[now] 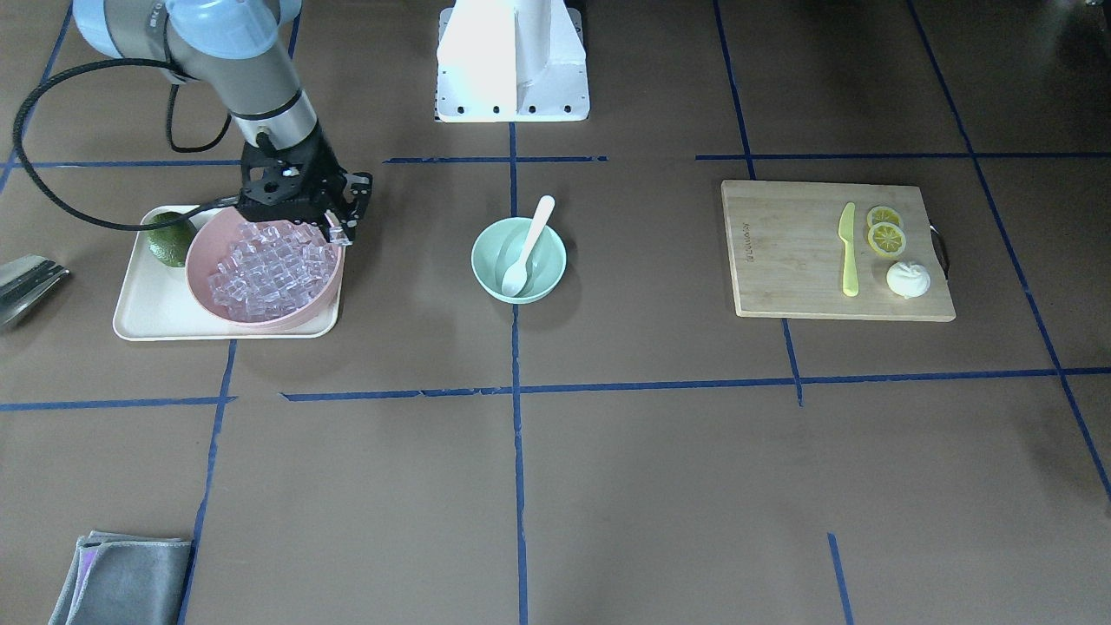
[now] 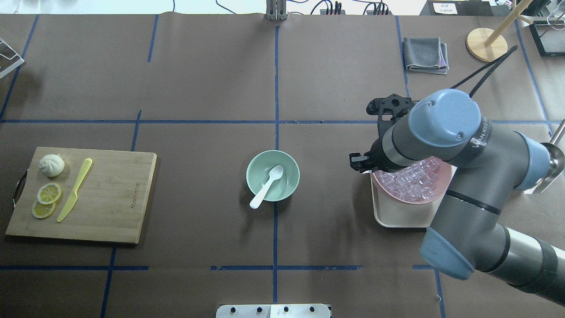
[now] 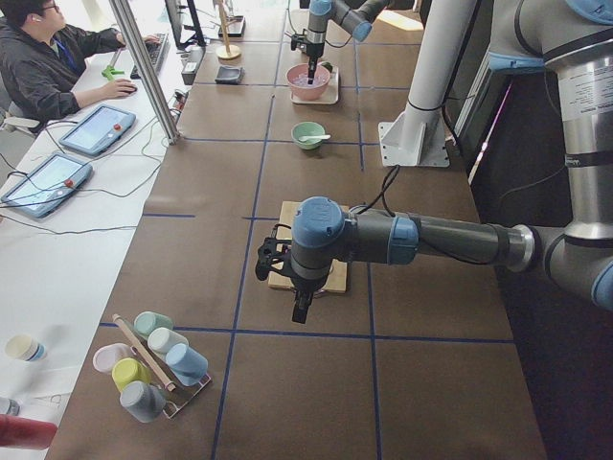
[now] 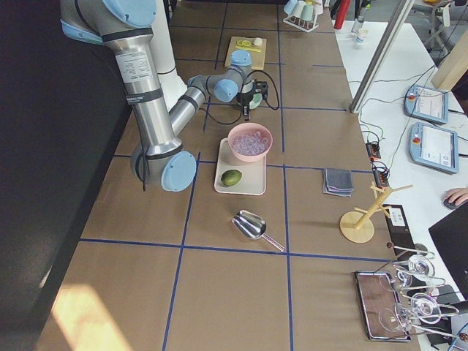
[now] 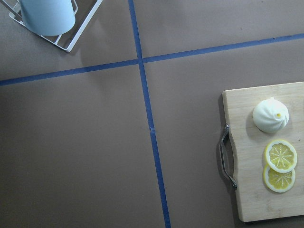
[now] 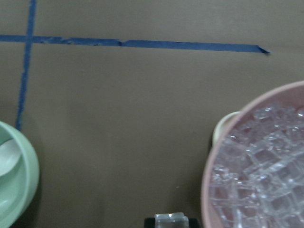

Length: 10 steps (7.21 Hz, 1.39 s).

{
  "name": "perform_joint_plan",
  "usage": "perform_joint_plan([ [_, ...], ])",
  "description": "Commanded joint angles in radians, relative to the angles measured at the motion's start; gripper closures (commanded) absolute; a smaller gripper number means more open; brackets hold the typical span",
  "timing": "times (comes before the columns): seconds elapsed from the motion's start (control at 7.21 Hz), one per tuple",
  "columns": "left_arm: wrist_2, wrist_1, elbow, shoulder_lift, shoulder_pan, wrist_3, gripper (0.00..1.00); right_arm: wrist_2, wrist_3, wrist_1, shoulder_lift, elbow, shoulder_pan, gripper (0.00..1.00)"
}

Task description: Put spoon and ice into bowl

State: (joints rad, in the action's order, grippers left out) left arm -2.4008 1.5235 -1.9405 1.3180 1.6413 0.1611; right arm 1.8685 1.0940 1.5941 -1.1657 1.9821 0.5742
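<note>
The board's (image 2: 101,207) burnt-in mark (image 2: 133,198) is too small to read. The spoon (image 1: 527,247) lies in the mint bowl (image 1: 483,253), handle over the rim. Ice (image 1: 269,271) fills the pink bowl (image 1: 196,262) on a cream tray (image 1: 143,319), beside a green fruit (image 1: 167,243). The right gripper (image 1: 338,231), at the pink bowl's rim, pinches a clear cube (image 6: 170,220). The left gripper (image 3: 299,309) hangs over the surface (image 1: 608,486) near the board; I cannot tell whether it is spread.

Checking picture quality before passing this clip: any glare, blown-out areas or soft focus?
Front-facing view: the white robot base is blown out. Right wrist view: soft throughout, the ice in the pink bowl smeared. Exterior right view: a bright light patch on the table at lower left. Overhead view: evenly lit, sharp.
</note>
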Motion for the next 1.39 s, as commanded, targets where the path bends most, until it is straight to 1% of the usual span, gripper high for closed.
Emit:
perform_joint_plan([
  [0.0,-0.001,0.0,-0.002,-0.009,0.0,0.0,0.0,-0.097,0.006,0.131,0.166,-0.058,-0.077,0.94],
  [0.14,-0.001,0.0,-0.002,-0.011,0.002,0.0,0.0,-0.1,0.053,0.13,0.241,-0.137,-0.091,0.94],
  [0.28,0.0,0.0,-0.002,-0.011,0.0,0.0,0.0,-0.109,0.087,0.129,0.327,-0.242,-0.106,0.94],
  [0.42,-0.001,0.0,-0.002,-0.011,0.0,0.0,0.0,-0.138,0.134,0.124,0.392,-0.325,-0.129,0.94],
  [0.55,0.0,0.0,-0.002,-0.01,0.0,-0.002,0.0,-0.147,0.148,0.124,0.44,-0.379,-0.135,0.94],
  [0.69,-0.001,0.0,-0.002,-0.01,0.0,0.0,0.0,-0.149,0.155,0.122,0.446,-0.394,-0.143,0.94],
  [0.97,-0.006,-0.002,-0.002,-0.01,0.0,0.0,0.0,-0.166,0.195,0.043,0.446,-0.437,-0.168,0.93],
  [1.11,-0.006,-0.002,-0.002,-0.01,0.0,0.0,0.0,-0.169,0.205,0.035,0.446,-0.447,-0.172,0.84],
  [1.25,-0.009,0.0,-0.002,-0.022,0.0,0.0,0.0,-0.166,0.208,0.035,0.445,-0.447,-0.172,0.44],
])
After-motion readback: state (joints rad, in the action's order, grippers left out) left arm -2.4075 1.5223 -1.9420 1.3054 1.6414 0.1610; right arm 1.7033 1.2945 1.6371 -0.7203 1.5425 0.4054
